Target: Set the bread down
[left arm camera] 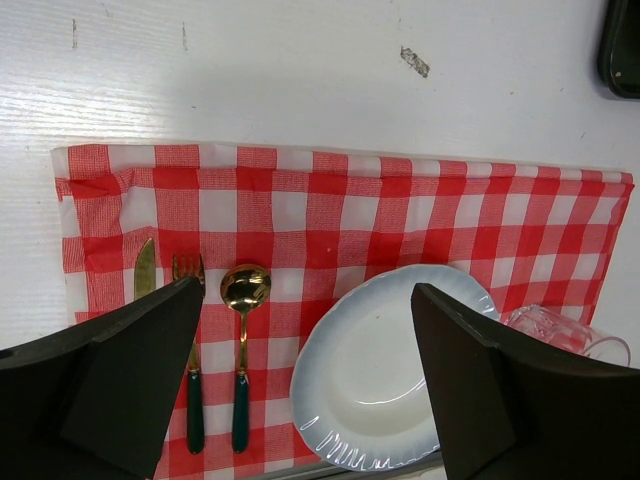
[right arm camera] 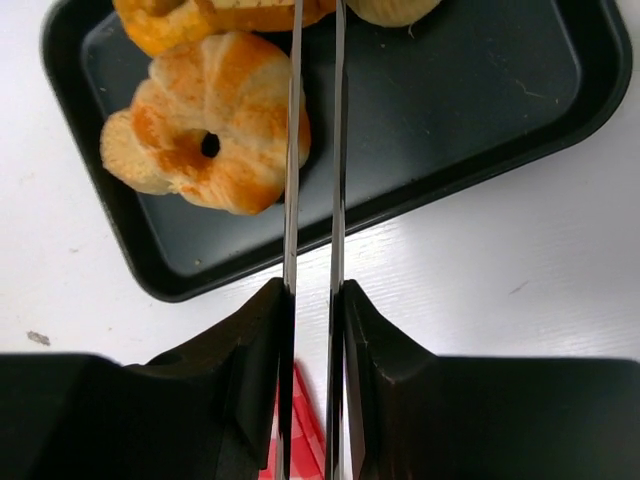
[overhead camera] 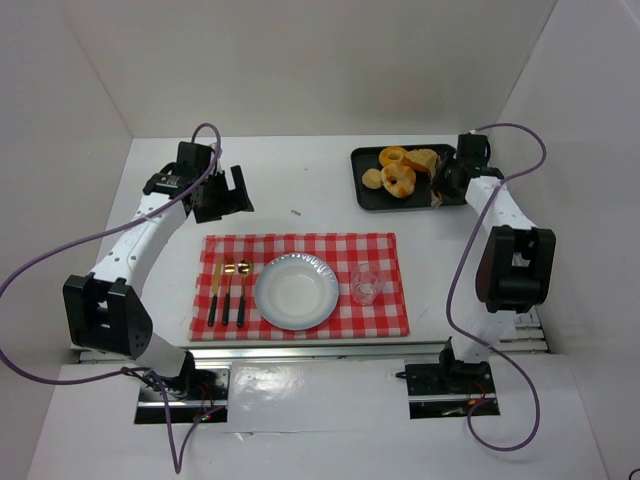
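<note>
On my overhead feed a red checked cloth (overhead camera: 380, 250) lies on the white tabletop (overhead camera: 300, 190). At its middle is a white plate (overhead camera: 295, 291), with a knife (overhead camera: 215, 290), fork (overhead camera: 228, 295) and spoon (overhead camera: 243, 285) just left and a clear glass (overhead camera: 364, 283) right. The black tray (overhead camera: 365, 200) at far right holds two doughnuts (overhead camera: 398, 180), a small bun (overhead camera: 372, 178) and the bread (overhead camera: 424, 159). My right jaws are at the tray's right edge, my left jaws near the cloth's far left corner
</note>
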`<control>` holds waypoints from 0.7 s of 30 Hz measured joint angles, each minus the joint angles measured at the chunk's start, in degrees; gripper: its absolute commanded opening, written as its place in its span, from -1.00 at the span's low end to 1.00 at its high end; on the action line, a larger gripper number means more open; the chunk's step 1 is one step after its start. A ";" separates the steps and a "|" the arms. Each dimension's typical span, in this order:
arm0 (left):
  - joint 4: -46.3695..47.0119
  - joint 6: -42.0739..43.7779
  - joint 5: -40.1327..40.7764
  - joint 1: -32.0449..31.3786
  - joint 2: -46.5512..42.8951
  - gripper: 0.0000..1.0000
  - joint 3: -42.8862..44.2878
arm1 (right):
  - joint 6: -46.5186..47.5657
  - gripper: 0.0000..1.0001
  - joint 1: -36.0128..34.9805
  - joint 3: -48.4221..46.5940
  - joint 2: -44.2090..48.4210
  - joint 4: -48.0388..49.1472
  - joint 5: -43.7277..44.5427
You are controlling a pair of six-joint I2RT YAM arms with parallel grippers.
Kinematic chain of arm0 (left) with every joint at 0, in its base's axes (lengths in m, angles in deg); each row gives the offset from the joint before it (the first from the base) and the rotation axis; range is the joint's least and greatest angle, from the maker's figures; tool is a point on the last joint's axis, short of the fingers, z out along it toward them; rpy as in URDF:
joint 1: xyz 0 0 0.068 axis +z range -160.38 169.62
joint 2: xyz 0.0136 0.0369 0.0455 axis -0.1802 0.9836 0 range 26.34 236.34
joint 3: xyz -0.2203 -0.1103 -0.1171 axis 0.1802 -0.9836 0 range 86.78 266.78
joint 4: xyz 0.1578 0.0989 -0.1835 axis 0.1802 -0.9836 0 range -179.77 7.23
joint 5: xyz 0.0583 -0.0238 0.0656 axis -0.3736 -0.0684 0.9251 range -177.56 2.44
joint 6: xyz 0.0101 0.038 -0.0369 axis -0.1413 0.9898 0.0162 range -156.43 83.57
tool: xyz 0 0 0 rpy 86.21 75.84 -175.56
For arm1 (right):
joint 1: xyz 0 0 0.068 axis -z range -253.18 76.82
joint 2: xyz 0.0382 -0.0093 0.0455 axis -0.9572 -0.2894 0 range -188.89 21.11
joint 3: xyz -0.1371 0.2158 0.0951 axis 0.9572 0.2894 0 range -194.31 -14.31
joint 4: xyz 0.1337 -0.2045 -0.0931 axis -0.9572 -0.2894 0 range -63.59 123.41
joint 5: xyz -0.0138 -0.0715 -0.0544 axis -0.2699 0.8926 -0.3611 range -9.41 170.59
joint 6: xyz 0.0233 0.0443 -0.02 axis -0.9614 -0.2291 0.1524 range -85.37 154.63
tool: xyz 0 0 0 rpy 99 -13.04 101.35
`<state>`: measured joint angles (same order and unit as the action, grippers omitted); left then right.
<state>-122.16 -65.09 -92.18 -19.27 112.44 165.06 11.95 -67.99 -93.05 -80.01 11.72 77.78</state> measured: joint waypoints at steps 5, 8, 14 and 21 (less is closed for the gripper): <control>0.00 0.11 0.07 0.00 0.00 0.98 0.00 | -0.13 -0.86 0.00 0.07 5.35 -0.24 0.00; -0.15 0.33 0.44 0.00 0.00 0.98 0.33 | -0.20 -0.93 0.00 0.07 9.77 -0.37 -0.07; -0.26 0.44 1.03 0.52 0.00 0.98 3.78 | 0.61 -0.99 -0.81 1.51 20.79 -1.62 -4.55; -3.06 -0.24 2.75 3.28 0.13 0.98 7.82 | 5.79 -0.99 -13.55 9.07 33.05 -6.29 -16.35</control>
<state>-125.22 -65.34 -89.43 -15.99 112.57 172.89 17.74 -81.54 -83.98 -46.96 5.42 61.44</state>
